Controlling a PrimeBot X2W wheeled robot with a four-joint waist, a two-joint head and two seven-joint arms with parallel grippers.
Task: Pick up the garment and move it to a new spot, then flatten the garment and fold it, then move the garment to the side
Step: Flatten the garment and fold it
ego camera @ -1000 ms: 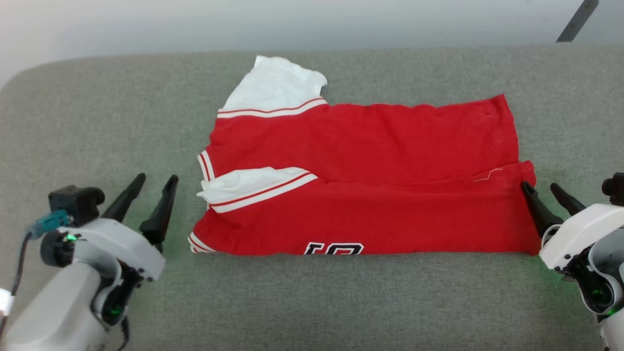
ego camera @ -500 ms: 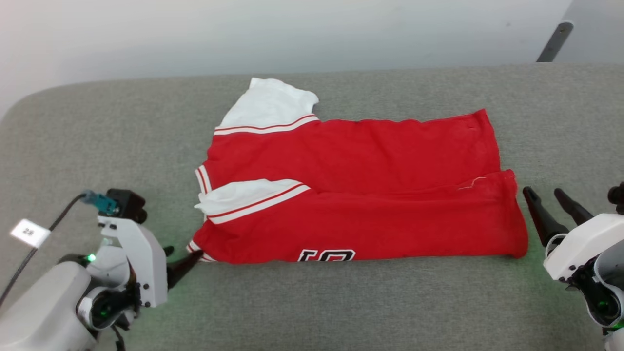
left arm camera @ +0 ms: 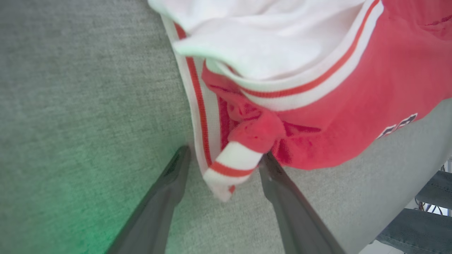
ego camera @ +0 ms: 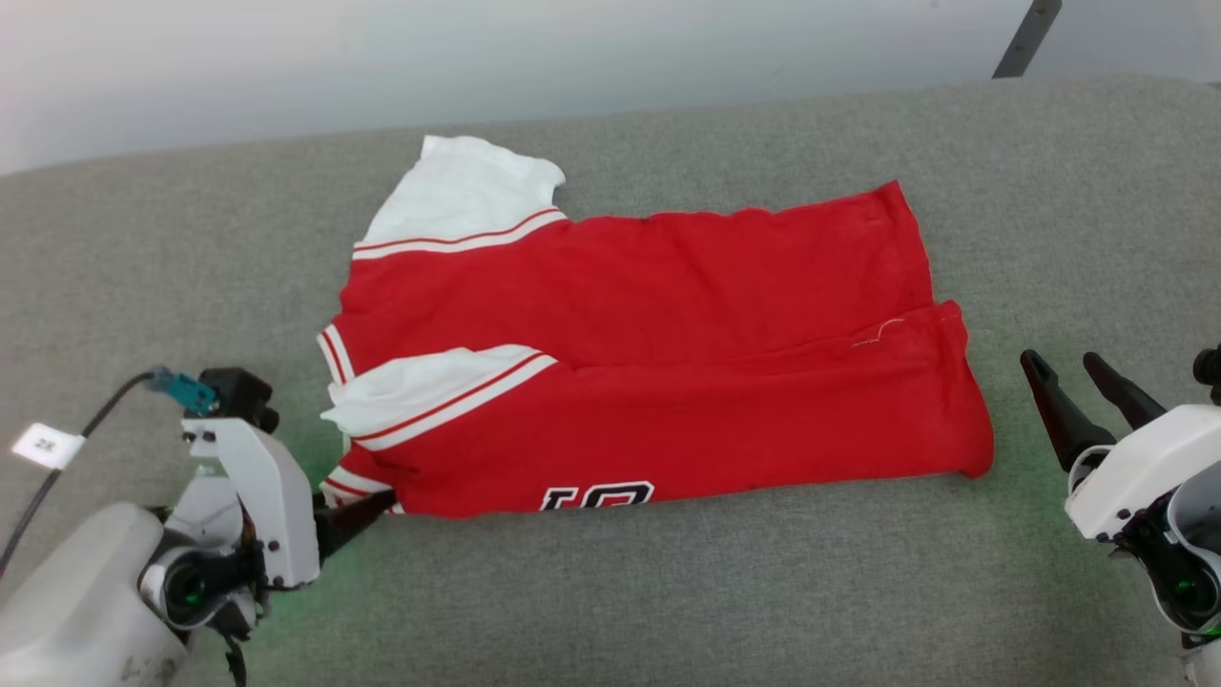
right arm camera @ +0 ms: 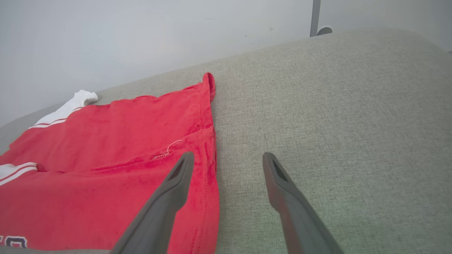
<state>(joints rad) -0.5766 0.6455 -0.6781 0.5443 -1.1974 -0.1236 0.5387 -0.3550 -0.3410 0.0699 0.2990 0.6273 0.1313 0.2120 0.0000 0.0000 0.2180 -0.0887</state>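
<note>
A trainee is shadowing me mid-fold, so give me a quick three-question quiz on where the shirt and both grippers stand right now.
1. True or false: the left gripper is shut on the shirt.
2. The right gripper is: A) clamped on a white sleeve; B) open, beside the shirt's hem end; C) pressing on the black lettering.
3. Which part of the shirt sits between the left gripper's fingers?
Key: 1 false, its fingers stand open; 2 B; 3 a corner of red-and-white striped trim.
</note>
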